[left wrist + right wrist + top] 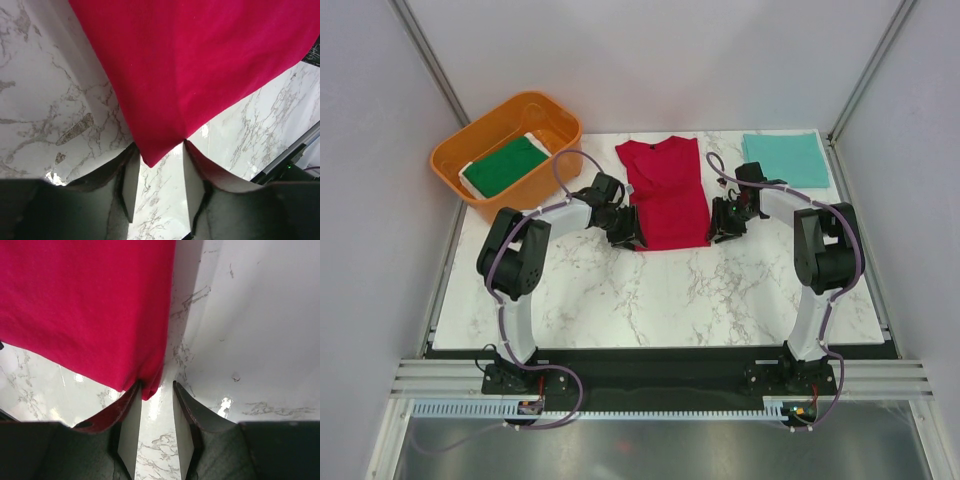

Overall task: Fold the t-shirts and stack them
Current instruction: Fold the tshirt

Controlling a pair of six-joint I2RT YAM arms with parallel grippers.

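The bright red t-shirt (665,195) lies flat on the marble table, folded into a long strip with its collar at the far end. My left gripper (625,230) is at its near left corner and my right gripper (725,222) at its near right corner. In the left wrist view the gripper (160,148) is open, with the red shirt's (200,65) corner tip between the fingers. In the right wrist view the gripper (156,386) is open, with the shirt's (85,305) corner by the left finger. The teal t-shirt (785,158) lies folded at the back right. The dark green t-shirt (505,165) lies in the tub.
The orange plastic tub (455,160) stands at the back left corner of the table (650,300). Grey walls close in the left, right and back sides. Both arms reach inward over the middle of the table.
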